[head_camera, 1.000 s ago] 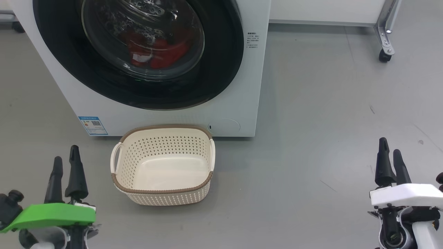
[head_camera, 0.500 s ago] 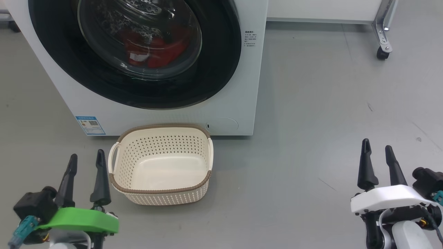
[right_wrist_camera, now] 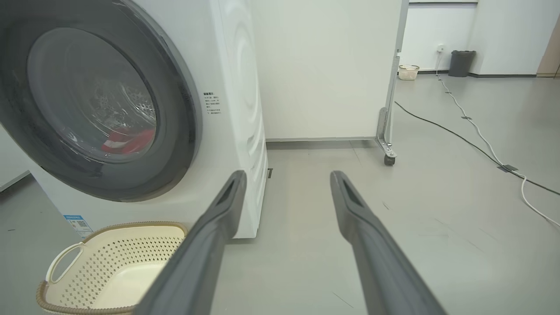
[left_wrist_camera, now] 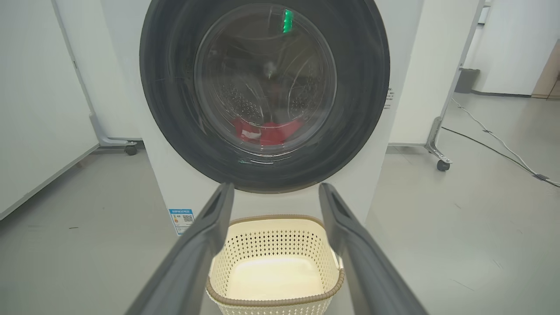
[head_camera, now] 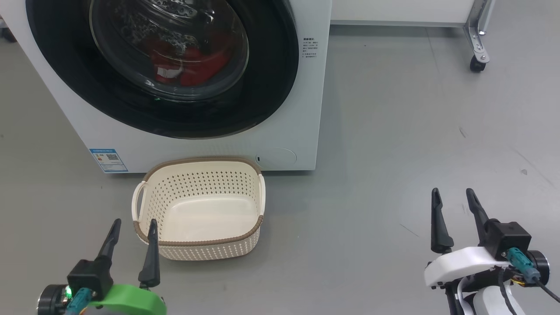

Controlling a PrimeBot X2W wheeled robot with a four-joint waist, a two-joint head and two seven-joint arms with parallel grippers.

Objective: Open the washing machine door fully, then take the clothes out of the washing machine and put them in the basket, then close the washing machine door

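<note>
The washing machine (head_camera: 293,131) stands at the far left of the grey floor (head_camera: 393,153), its door (head_camera: 271,78) shut flat against the white front. Through the bulging glass the red clothes (head_camera: 197,65) lie at the bottom of the steel drum, with a bit of white trim showing. A small blue sticker (head_camera: 108,160) sits on the machine's lower left corner. The cream basket (head_camera: 205,251) rests on the floor just in front of the machine, below the door, with nothing in it.

The left gripper (head_camera: 135,221) hovers on the near side, close to the basket's left front corner, its two dark fingers spread wide and holding nothing; from its wrist camera they point toward the basket and the door. The right gripper (head_camera: 452,190) hangs well off to the right over bare floor, its fingers likewise spread wide with nothing between them. Far right, a caster wheel (head_camera: 475,65) on a metal leg carries a white partition (head_camera: 402,11), and in the right wrist view a cable (right_wrist_camera: 481,144) trails across the floor toward a dark bin (right_wrist_camera: 462,63)
</note>
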